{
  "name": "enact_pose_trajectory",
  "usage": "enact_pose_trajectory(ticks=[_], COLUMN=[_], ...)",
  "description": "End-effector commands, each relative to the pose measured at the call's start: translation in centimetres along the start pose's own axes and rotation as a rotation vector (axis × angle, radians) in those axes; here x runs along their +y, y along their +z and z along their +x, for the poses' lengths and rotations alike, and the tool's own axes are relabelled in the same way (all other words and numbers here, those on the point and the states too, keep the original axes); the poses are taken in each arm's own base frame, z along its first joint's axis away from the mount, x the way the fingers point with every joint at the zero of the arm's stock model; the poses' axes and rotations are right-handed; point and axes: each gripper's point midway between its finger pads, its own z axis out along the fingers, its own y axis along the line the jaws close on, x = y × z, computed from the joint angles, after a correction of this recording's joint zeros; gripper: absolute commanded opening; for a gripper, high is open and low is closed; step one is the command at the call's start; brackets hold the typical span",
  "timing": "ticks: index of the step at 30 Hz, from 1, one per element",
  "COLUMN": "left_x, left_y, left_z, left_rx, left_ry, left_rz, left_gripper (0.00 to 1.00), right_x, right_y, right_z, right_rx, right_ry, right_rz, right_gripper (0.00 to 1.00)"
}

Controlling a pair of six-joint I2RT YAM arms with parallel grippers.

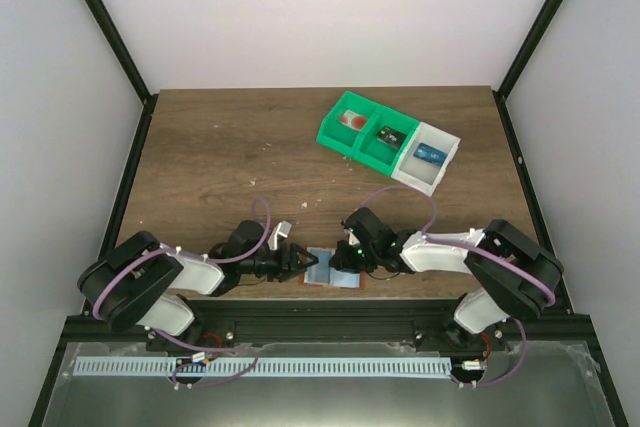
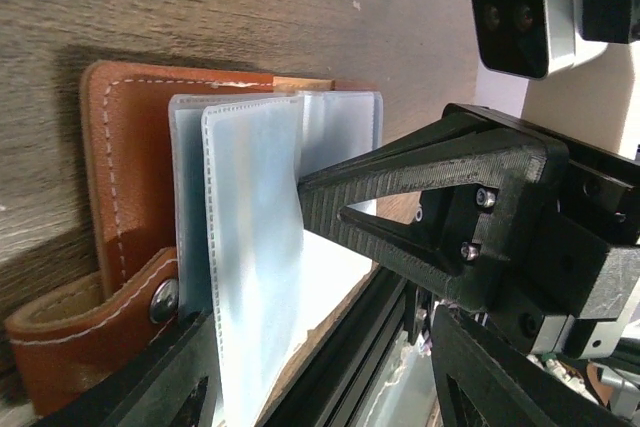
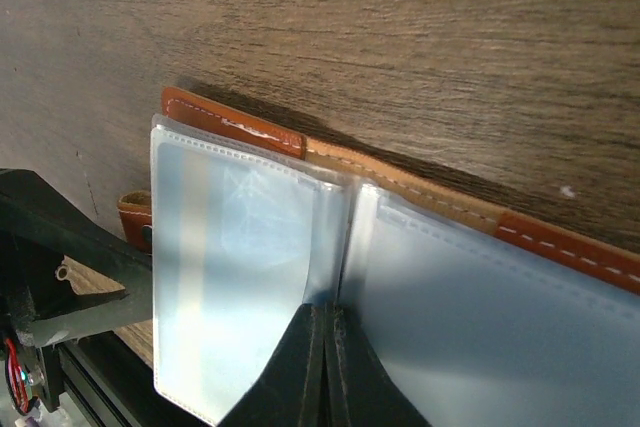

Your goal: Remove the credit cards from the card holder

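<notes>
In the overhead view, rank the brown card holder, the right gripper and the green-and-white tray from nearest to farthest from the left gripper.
1. The reddish-brown leather card holder, at the left gripper's tips.
2. The right gripper, across the holder.
3. The green-and-white plastic compartment tray, far back right.

Left pincer (image 1: 297,261) and right pincer (image 1: 338,258) hem the card holder (image 1: 322,274) sideways; trays (image 1: 352,149) stand well apart

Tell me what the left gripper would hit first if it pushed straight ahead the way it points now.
The card holder: its clear sleeves stand directly ahead of the open left gripper, seemingly very close. The shut right gripper sits at those sleeves just beyond, though depth is hard to judge.
</notes>
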Motion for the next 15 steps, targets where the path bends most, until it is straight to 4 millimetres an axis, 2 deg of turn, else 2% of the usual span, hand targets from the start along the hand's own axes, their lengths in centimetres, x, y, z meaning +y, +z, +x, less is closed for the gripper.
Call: enact_pose_trajectory(ticks=[1,6,15], left_x=[-1.8,-2.8,-4.2], left_y=[0.2,-0.1,-0.5], left_z=[-0.4,-0.5,-0.5], left_rx=[-0.003,-0.005,-0.009], left_ry=[0.040,0.046,0.051], left_rz=[0.054,0.073,0.105], left_gripper=[0.59,0.59,0.58], right_x=[-1.2,-1.2,0.4], right_y=[0.1,0.1,-0.7], right_z=[0.9,0.9,0.1], right_rx=[0.017,0.013,-0.027], right_ry=[0.013,0.020,0.011], right_rz=[0.037,0.032,-0.030], right_gripper=[0.01,0.00,0.04])
